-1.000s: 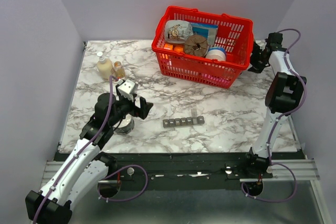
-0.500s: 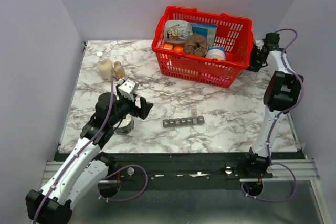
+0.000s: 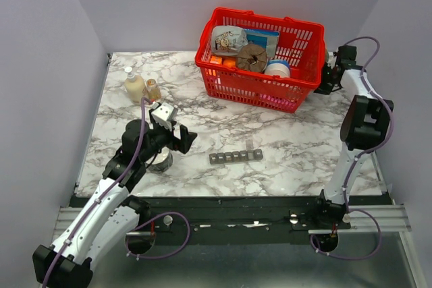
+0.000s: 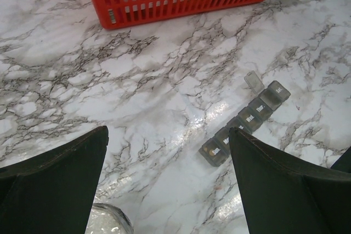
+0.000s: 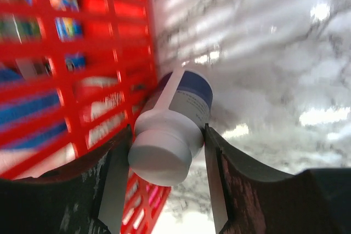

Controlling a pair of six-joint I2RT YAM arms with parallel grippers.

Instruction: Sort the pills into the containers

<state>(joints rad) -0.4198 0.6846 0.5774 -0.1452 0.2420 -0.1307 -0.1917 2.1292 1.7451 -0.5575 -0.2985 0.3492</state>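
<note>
The containers (image 3: 235,156) are a dark grey strip of small day-marked compartments lying in the middle of the marble table, also in the left wrist view (image 4: 247,120). One lid stands up, and a small tan pill (image 4: 209,150) shows in the end compartment. My left gripper (image 3: 183,138) hovers left of the strip, open and empty (image 4: 167,132). My right gripper (image 3: 329,79) is at the red basket's right end. In the right wrist view it (image 5: 167,130) is shut on a white pill bottle (image 5: 178,116) with a blue label, both fingers touching it.
The red wire-mesh basket (image 3: 260,55) full of packets stands at the back, pressed against the bottle (image 5: 66,53). A round silvery tin (image 3: 160,161) sits under my left arm. Two small bottles (image 3: 135,88) stand at the back left. Side walls enclose the table.
My right gripper has barely moved at the basket's right end and its jaws have narrowed onto the pill bottle. The left arm has not moved.
</note>
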